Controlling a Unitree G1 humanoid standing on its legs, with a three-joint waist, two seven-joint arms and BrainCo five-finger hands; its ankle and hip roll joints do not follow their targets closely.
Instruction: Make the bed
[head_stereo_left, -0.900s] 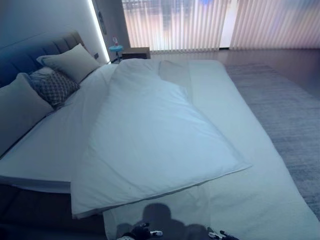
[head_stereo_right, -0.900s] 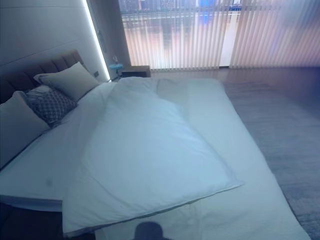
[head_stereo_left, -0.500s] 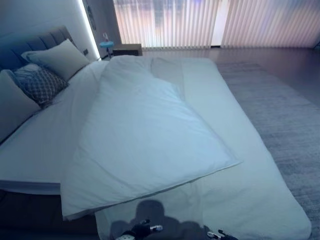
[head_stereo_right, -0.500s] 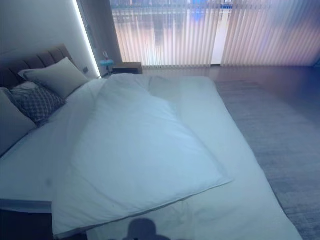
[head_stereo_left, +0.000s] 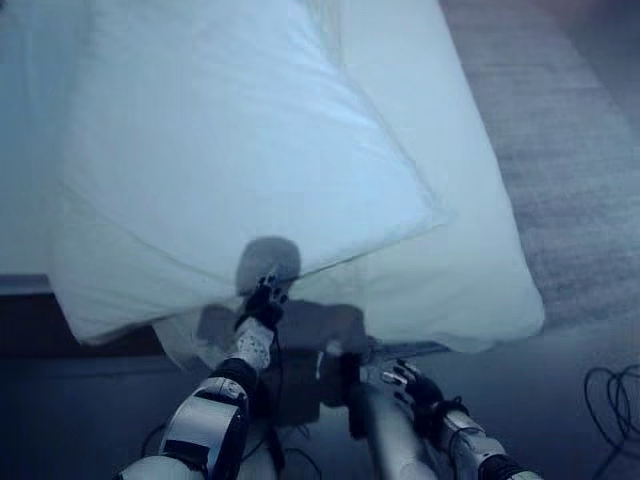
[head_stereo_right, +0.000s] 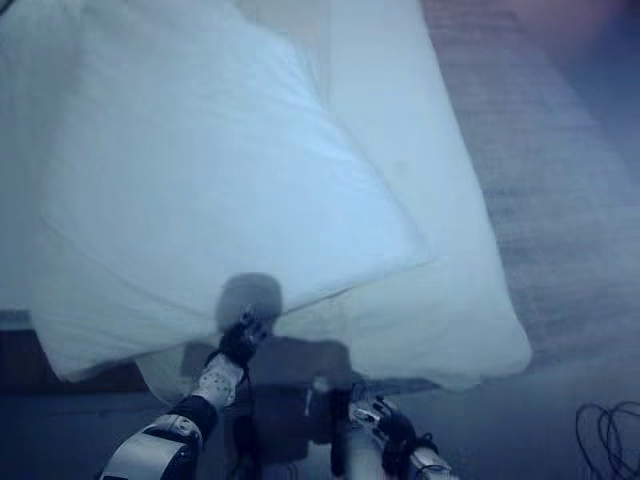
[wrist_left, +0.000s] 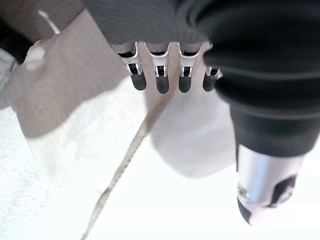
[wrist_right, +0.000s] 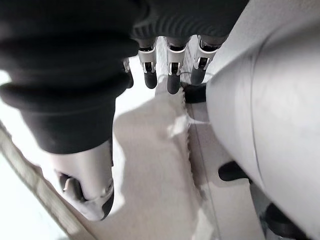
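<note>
A white duvet (head_stereo_left: 230, 140) lies folded back slantwise over the bed, its near corner hanging over the near long side. Under it a second white layer (head_stereo_left: 450, 290) covers the foot end of the bed. My left hand (head_stereo_left: 262, 300) reaches out to the duvet's near edge. In the left wrist view its fingers (wrist_left: 160, 80) are straight above the duvet's hem (wrist_left: 135, 145) and hold nothing. My right hand (head_stereo_left: 412, 388) hangs lower, by the bed's near long side, and its fingers (wrist_right: 170, 75) are relaxed over white cloth (wrist_right: 150, 190).
Grey carpet (head_stereo_left: 570, 150) runs along the right side of the bed. The dark bed base (head_stereo_left: 60, 345) shows below the duvet at the left. Dark floor (head_stereo_left: 560, 370) lies along the near long side.
The camera has tipped down, so the pillows, headboard and window have left the picture. Both arms have come up into view, the left hand reaching to the duvet's near edge.
</note>
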